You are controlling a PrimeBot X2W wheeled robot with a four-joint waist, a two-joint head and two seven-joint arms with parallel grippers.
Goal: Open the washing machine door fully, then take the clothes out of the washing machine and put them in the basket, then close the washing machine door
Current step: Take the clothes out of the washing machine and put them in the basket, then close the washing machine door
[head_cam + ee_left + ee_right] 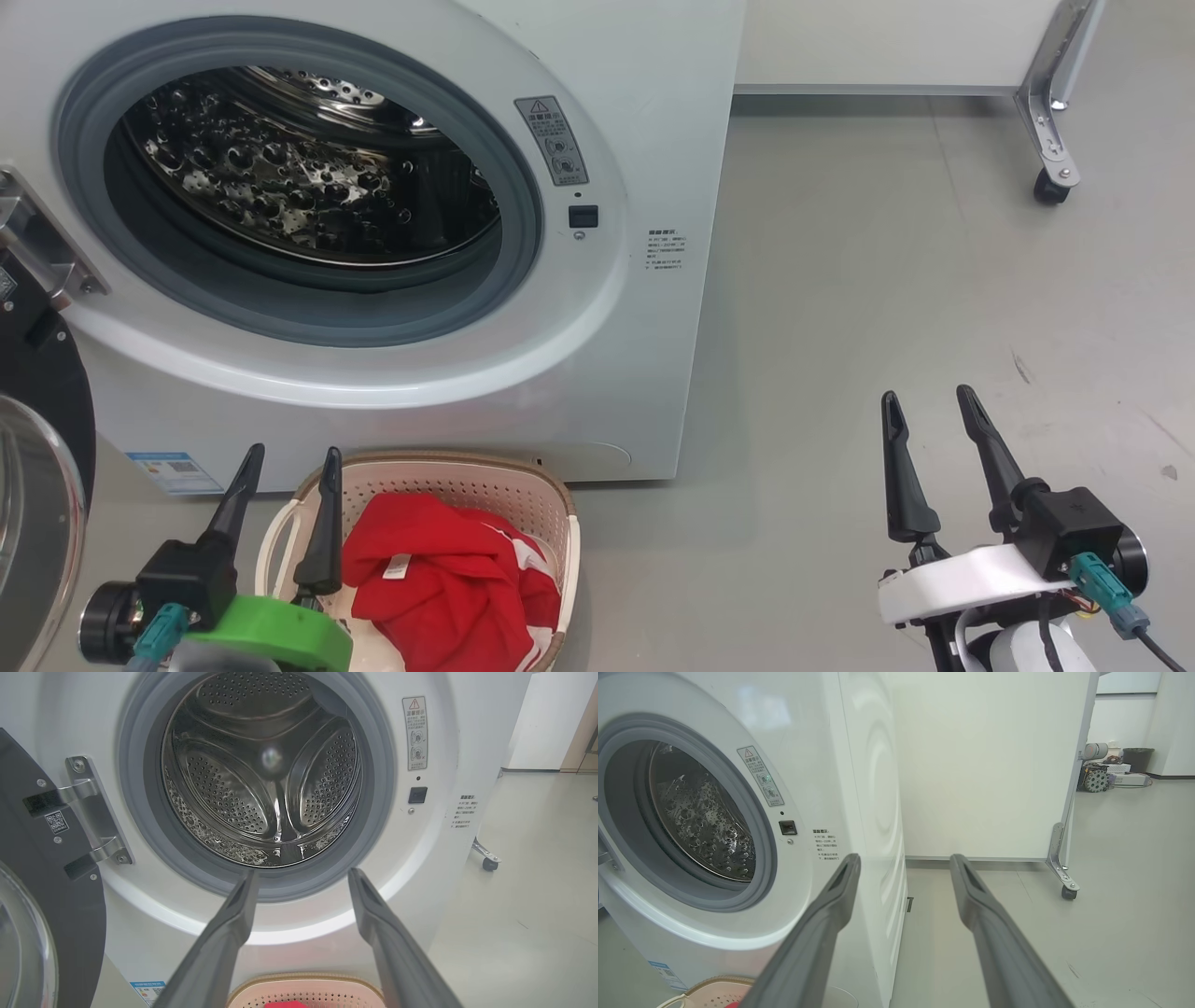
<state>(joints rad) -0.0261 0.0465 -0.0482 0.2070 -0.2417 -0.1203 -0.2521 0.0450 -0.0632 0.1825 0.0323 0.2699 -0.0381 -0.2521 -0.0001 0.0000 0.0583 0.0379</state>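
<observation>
The white washing machine [644, 112] stands with its grey-ringed mouth uncovered, and its steel drum [261, 779] holds no fabric that I can see. The washing machine door [37, 448] hangs swung wide at the far left, black rim and glass bowl partly cut off; the same door [51, 896] appears in the left wrist view. Red clothes [439, 579] with a white label lie in the cream basket [560, 504] on the floor before the machine. My left gripper [289, 457] is open just above the basket's left rim, holding nothing. My right gripper [929, 401] is open over bare floor to the right.
A white partition on a metal leg with a caster [1050, 187] stands behind, to the right. Grey floor [887, 280] stretches right of the machine. Boxes and a dark bin [1136, 758] sit far off in the right wrist view.
</observation>
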